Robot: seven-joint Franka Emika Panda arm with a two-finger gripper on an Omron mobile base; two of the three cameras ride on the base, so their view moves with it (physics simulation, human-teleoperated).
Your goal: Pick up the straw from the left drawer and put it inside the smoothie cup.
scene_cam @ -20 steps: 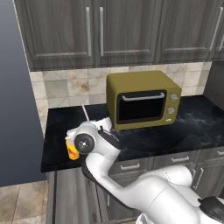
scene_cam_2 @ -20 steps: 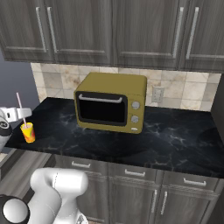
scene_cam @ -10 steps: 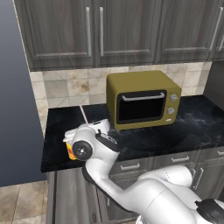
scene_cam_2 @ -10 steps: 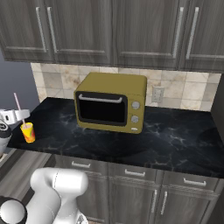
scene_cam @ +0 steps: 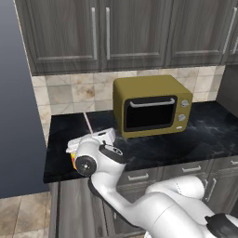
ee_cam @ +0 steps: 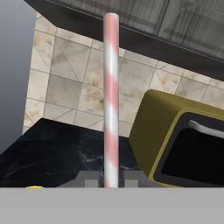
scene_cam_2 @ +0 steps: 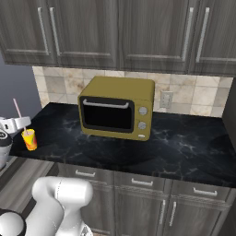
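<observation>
So the big stuff first: the black marble desk (scene_cam_2: pixel 184 147) runs under the cabinets, and the olive microwave (scene_cam_2: pixel 116 108) sits on it, way off from where the action is. On the clock face of the right base view, everything that matters is over at 9 o'clock, at the left end of the desk.

The white arm (scene_cam: pixel 153 209) comes up from the bottom of the left base view, and its hand sits right over the front left corner of the desk. The smoothie cup (scene_cam_2: pixel 29 139) stands upright there near the desk's front edge, yellow with red marks.

The jaws (ee_cam: pixel 110 179) are clenched on the straw (ee_cam: pixel 111 96), gripping it near its lower end. The straw's long axis runs pretty much vertical, sticking up toward 12 o'clock from the jaws in the hand view, with a slight lean to 11 in the left base view.

The bit the next move hangs on: the cup lies just below the jaws, roughly at 5 o'clock from the hand in the right base view. I can't really tell if the straw's bottom tip is lined up over the cup mouth, since the hand hides it, so I'd guess it still needs a small nudge and then a straight drop.
</observation>
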